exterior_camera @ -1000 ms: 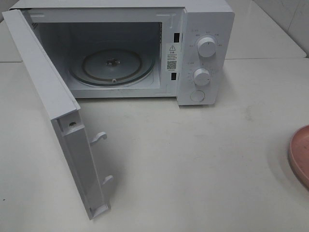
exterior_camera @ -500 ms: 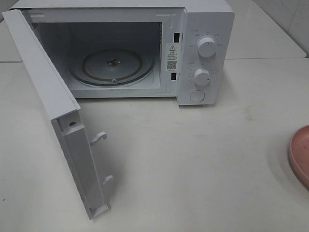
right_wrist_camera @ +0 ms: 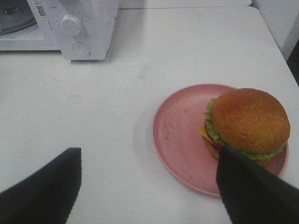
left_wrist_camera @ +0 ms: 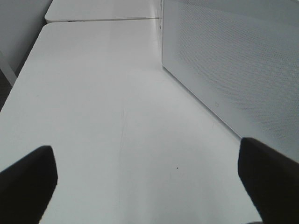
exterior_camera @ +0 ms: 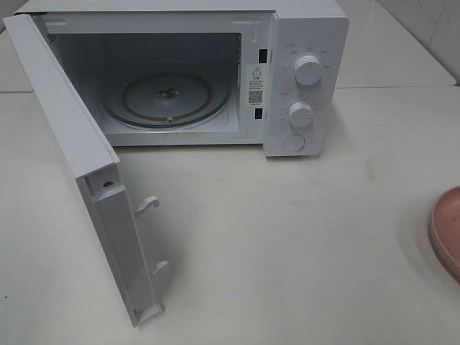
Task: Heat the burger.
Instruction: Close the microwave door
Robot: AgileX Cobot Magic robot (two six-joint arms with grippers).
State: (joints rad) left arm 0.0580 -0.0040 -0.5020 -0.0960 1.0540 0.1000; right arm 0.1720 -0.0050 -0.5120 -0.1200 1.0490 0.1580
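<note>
From the high camera, the microwave (exterior_camera: 215, 72) stands with its door (exterior_camera: 79, 165) swung wide, the glass turntable (exterior_camera: 167, 98) bare inside, and only a sliver of the pink plate (exterior_camera: 447, 230) showing at the table's right edge; neither arm appears here, nor does the burger; in the left wrist view, the left gripper (left_wrist_camera: 149, 182) hangs released, its two dark fingers (left_wrist_camera: 25, 184) spread far apart over bare table (left_wrist_camera: 103, 102), with the perforated outer face of the door just beside it and nothing between the jaws; in the right wrist view, the right gripper (right_wrist_camera: 149, 186) also stands unclenched and empty, its fingers wide above the table, one fingertip overlapping the near side of the burger (right_wrist_camera: 247, 123), which sits toward one side of the plate (right_wrist_camera: 180, 135) with its bun upright and lettuce frill showing; the step in hand looks to be the reach for the burger, and doing it well likely means centring the jaws on the bun rather than the plate rim, coming down so both fingers straddle the stack evenly, and squeezing gently enough that the layers do not shear or slide apart, before carrying it across the open table to the turntable while keeping clear of the door frame and the control knobs (right_wrist_camera: 72, 24)
</note>
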